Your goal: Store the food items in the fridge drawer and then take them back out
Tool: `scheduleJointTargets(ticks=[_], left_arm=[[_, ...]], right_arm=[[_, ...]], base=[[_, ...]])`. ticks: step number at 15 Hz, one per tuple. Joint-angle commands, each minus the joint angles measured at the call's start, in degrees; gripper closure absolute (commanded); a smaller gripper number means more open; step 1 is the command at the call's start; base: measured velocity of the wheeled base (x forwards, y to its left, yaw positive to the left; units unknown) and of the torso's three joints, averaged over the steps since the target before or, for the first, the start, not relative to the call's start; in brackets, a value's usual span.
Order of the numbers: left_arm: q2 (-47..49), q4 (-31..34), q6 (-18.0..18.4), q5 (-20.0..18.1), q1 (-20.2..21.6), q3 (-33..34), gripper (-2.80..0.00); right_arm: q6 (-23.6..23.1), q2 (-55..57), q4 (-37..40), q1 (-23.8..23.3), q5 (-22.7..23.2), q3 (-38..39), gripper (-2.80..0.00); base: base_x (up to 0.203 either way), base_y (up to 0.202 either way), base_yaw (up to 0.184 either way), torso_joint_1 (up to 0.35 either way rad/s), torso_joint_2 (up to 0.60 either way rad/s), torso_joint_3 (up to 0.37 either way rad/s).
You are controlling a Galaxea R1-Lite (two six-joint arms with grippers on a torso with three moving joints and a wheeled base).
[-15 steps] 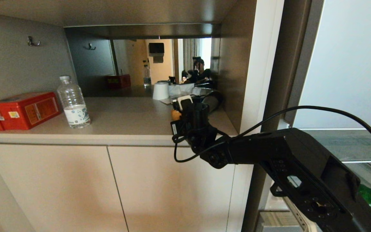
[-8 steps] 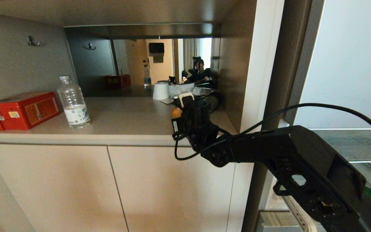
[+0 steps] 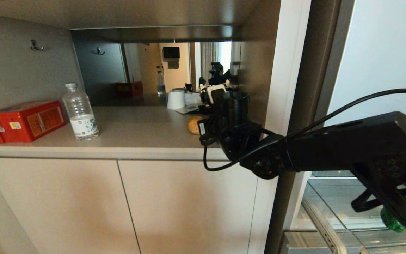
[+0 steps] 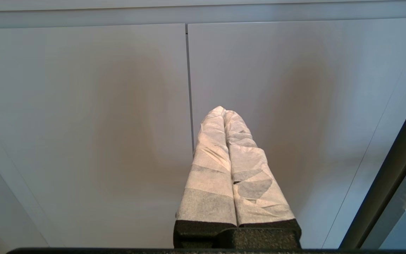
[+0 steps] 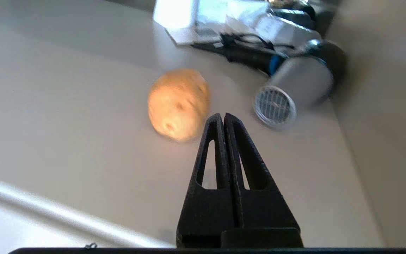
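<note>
One potato [image 3: 194, 125] lay on the surface [image 3: 136, 130] of the niche, near its front edge, with the right hand [image 5: 223, 116] pinched shut and empty above the surface just beside it, not touching. Behind the potato lay a grey cylinder [image 5: 296, 92] on its side, while a bottle [image 3: 80, 112] and a red box [image 3: 25, 120] stood well apart at the far left. Down by the cabinet doors [image 4: 118, 123], the left hand [image 4: 224, 111] hung closed on nothing, and a green shape [image 3: 391, 221], likely the pepper, peeked out under the right arm.
</note>
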Motion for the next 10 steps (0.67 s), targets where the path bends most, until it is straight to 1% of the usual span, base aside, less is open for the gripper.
scheduleJointTargets(ticks=[1, 2, 5, 9, 10], left_arm=[[0.02, -0.03, -0.01, 0.01, 0.02, 0.62, 0.00], [-0.02, -0.03, -0.01, 0.01, 0.02, 0.62, 0.00], [0.02, -0.03, -0.01, 0.01, 0.02, 0.62, 0.00], [0.02, -0.03, -0.01, 0.01, 0.02, 0.62, 0.00], [0.02, -0.03, -0.01, 0.01, 0.02, 0.62, 0.00]], right_arm=[[-0.09, -5.20, -0.83, 0.07, -0.20, 5.40, 0.00], [-0.20, -7.67, -2.04, 0.08, -0.22, 9.07, 0.00], [-0.28, -12.97, -3.82, 0.12, -0.24, 16.43, 0.00], [-0.49, -16.86, -4.28, 0.23, -0.27, 22.00, 0.00], [-0.58, -16.99, -4.28, 0.39, -0.24, 22.14, 0.00]], base=[[0.000, 0.000, 0.000, 0.000, 0.00, 0.000], [0.000, 0.000, 0.000, 0.000, 0.00, 0.000], [0.000, 0.000, 0.000, 0.000, 0.00, 0.000], [0.000, 0.000, 0.000, 0.000, 0.00, 0.000], [0.000, 0.000, 0.000, 0.000, 0.00, 0.000]])
